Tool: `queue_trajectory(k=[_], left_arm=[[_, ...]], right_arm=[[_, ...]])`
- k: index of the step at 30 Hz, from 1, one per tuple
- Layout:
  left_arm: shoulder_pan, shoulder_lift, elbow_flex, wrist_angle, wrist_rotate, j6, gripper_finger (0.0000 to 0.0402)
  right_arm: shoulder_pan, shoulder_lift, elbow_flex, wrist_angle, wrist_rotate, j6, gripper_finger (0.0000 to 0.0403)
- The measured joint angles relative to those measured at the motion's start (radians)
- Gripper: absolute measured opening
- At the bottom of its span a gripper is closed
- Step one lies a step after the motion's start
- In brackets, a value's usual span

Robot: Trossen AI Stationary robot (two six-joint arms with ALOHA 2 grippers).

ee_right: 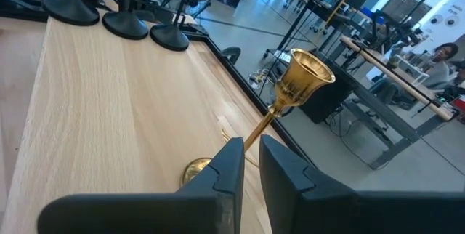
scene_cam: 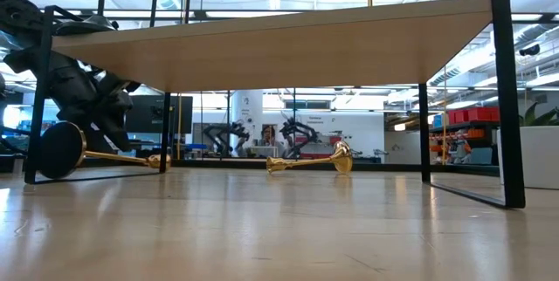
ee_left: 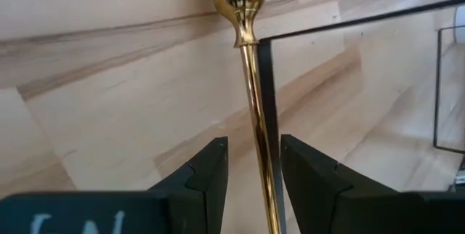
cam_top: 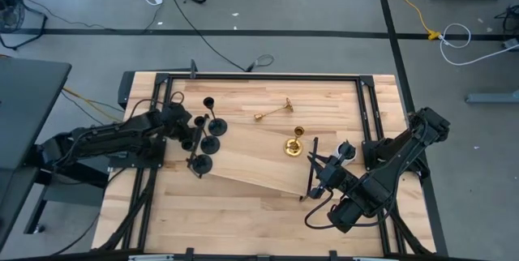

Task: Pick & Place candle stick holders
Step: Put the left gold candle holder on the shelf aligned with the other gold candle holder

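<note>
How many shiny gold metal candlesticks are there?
3 candlesticks: one upright on the wooden board, one lying on the table beside it, one lying between the left gripper's fingers. Others may be hidden.

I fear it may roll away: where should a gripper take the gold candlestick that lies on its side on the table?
Probably best to grip the lying gold candlestick at the middle of its stem, coming straight down from above with the fingers set across the stem. It lies flat, the stem is thin and bare, and both ends are wider.
</note>
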Motion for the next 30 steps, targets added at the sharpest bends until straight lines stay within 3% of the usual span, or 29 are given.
queue_trajectory(k=[9, 16, 23, 26, 30], left_arm=[[-0.023, 0.001, 0.000, 0.001, -0.009, -0.024, 0.0128], [-0.083, 0.001, -0.033, 0.014, -0.076, -0.099, 0.0128], [-0.108, 0.000, -0.083, 0.129, -0.078, -0.132, 0.0127], [-0.108, 0.000, -0.084, 0.128, -0.080, -0.127, 0.0111], [-0.108, 0.000, -0.084, 0.127, -0.096, -0.127, 0.0062]], right_arm=[[0.000, 0.000, 0.000, 0.000, 0.000, 0.000, 0.0049], [0.000, 0.000, 0.000, 0.000, 0.000, 0.000, 0.0049], [0.000, 0.000, 0.000, 0.000, 0.000, 0.000, 0.0049], [0.000, 0.000, 0.000, 0.000, 0.001, 0.000, 0.0049], [0.000, 0.000, 0.000, 0.000, 0.001, -0.001, 0.0049]])
